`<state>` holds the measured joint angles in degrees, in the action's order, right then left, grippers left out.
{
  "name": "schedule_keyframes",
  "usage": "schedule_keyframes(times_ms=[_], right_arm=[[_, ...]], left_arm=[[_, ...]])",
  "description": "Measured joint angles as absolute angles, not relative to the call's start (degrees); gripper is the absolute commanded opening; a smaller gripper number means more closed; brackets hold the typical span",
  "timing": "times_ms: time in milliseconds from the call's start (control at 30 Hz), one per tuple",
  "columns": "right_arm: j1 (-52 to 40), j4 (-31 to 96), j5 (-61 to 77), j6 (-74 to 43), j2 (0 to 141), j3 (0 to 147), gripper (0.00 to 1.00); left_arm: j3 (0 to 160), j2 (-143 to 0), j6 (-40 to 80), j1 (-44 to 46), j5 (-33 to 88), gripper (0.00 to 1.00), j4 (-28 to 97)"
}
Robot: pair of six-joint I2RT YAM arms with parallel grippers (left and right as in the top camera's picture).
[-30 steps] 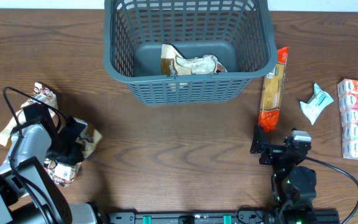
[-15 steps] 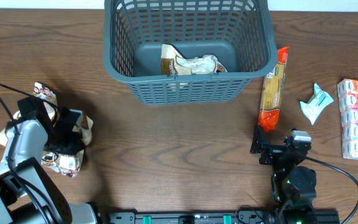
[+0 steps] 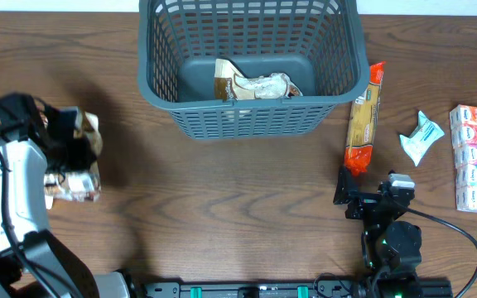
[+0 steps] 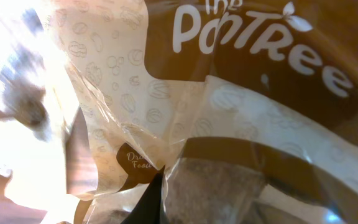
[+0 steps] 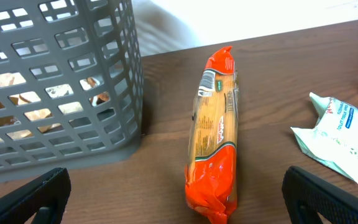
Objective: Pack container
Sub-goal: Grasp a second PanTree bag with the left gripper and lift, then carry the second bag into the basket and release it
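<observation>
Raised forward off the wooden counter (image 3: 222,215), the left pincer (image 3: 65,153) pinches a crinkly brown-and-cream snack bag (image 3: 84,136), which may slip by its loose film or snag the rim of the dark grey slotted plastic basket (image 3: 251,120) well to its right; the right pincer (image 5: 176,208) sits spread.

This looks like a robotics lab bench. A wood-grain table (image 3: 238,207) has a black mounting rail (image 3: 255,290) on its near edge, a left arm (image 3: 11,199), a right arm (image 3: 392,240), a loose cable (image 3: 462,236), and a pasta packet (image 3: 364,116) beside a plastic basket (image 3: 160,91).
</observation>
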<state>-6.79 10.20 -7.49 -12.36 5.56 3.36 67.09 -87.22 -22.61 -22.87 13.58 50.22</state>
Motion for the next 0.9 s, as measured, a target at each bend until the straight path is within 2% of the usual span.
schedule_keyframes(times_ms=[400,667,767,900], right_arm=[[-6.8,10.2,-7.5,-12.4,5.6,3.4,0.99],[-6.8,10.2,-7.5,-12.4,5.6,3.4,0.99],[-6.8,10.2,-7.5,-12.4,5.6,3.4,0.99],[-6.8,10.2,-7.5,-12.4,5.6,3.4,0.99]], left_arm=[[92.3,-85.4,-17.3,-8.2,13.6,0.06,50.8],[104.9,-85.1,-16.5,1.1,13.6,0.06,45.5],[106.3,-84.9,-18.5,6.2,13.6,0.05,41.9],[106.4,-85.2,-26.8,13.8,13.6,0.06,38.6]])
